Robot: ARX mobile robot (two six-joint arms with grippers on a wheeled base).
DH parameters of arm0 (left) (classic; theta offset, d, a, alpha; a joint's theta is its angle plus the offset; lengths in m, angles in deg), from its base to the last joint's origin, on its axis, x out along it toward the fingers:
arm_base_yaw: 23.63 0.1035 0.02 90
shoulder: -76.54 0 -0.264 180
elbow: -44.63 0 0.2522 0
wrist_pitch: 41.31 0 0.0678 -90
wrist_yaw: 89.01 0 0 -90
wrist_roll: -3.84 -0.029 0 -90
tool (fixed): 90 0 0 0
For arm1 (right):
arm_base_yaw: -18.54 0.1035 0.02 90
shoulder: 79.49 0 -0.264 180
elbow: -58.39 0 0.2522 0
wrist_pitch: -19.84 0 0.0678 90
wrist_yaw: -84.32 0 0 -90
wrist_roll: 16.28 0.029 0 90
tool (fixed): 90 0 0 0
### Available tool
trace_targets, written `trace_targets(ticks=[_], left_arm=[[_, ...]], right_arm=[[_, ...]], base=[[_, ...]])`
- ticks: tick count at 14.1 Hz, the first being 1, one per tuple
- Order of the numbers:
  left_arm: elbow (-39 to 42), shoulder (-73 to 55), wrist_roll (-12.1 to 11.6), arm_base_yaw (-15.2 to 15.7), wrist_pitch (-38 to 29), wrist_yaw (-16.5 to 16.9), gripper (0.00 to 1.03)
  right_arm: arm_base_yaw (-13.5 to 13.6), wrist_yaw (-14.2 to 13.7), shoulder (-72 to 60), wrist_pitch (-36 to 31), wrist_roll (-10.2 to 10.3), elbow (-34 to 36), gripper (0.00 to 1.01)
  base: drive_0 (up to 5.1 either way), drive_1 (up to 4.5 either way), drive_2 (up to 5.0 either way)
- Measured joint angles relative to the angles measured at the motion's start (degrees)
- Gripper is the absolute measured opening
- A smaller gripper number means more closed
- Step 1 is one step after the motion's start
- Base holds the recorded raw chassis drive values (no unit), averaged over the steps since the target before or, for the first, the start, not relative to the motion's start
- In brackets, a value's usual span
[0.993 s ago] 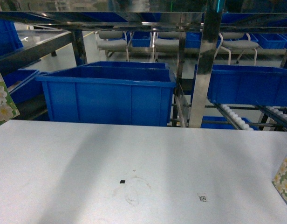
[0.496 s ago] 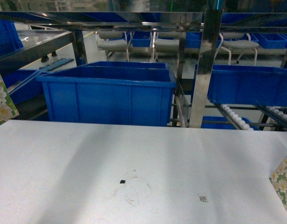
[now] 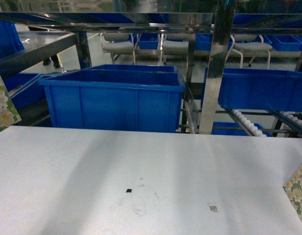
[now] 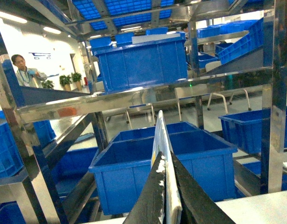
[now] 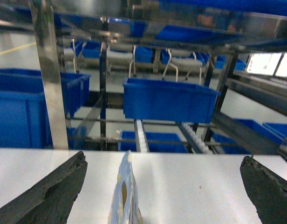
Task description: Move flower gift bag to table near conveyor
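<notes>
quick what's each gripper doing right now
left gripper: shut on a flower gift bag
right gripper: open, another flower gift bag standing between its fingers

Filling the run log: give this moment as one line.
left pincer: shut on flower bag | right pincer: open around second bag | table: both bags at edges

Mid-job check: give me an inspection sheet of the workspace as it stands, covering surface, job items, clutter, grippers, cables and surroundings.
Surface: white table, faint scuff rings and a small black code mark near the centre.
Job's things: one flower gift bag edge-on in the left gripper; a second bag upright between the right gripper's fingers.
Clutter: nothing seen.
Grippers: left shut on its bag; right open, fingers wide apart and clear of the bag.
Cables: nothing seen.
Surroundings: blue bins, steel roller conveyor, chairs, a person at far left in the left wrist view.
</notes>
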Motion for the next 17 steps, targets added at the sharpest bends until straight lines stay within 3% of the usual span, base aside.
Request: trace_targets(ticks=[1, 3, 7, 8, 14, 15, 17], left_arm=[[0.0, 0.0, 0.0, 0.0, 0.0, 0.0, 0.02], [0.0, 0.0, 0.0, 0.0, 0.0, 0.0, 0.02], [0.0, 0.0, 0.0, 0.0, 0.0, 0.0, 0.02], [0.0, 0.0, 0.0, 0.0, 0.0, 0.0, 0.02], [0.0, 0.0, 0.0, 0.0, 0.0, 0.0, 0.02], [-0.2, -2.8, -0.2, -3.3, -3.6, -3.9, 0.02], [-3.5, -14.1, -0.7, -14.9, -10.1, -11.9, 0.02]], right_arm=[[0.3, -0.1, 5.8, 3.2, -0.6, 0.1, 0.98], [0.2, 0.0, 20.7, 16.7, -0.9, 0.4, 0.98], [1.6, 0.0, 68.3, 63.3, -1.6, 0.6, 0.98], [1.7, 0.5, 73.6, 67.7, -1.9, 0.6, 0.98], [1.7, 0.7, 73.6, 69.2, -2.1, 0.6, 0.98], [1.7, 0.7, 73.6, 69.2, -2.1, 0.6, 0.98], [1.7, 0.7, 73.6, 69.2, -2.1, 0.6, 0.98]], base=[[0.0, 0.00, 0.0], [0.0, 0.00, 0.0], [0.0, 0.00, 0.0], [0.0, 0.00, 0.0], [0.0, 0.00, 0.0], [0.0, 0.00, 0.0], [0.0, 0.00, 0.0]])
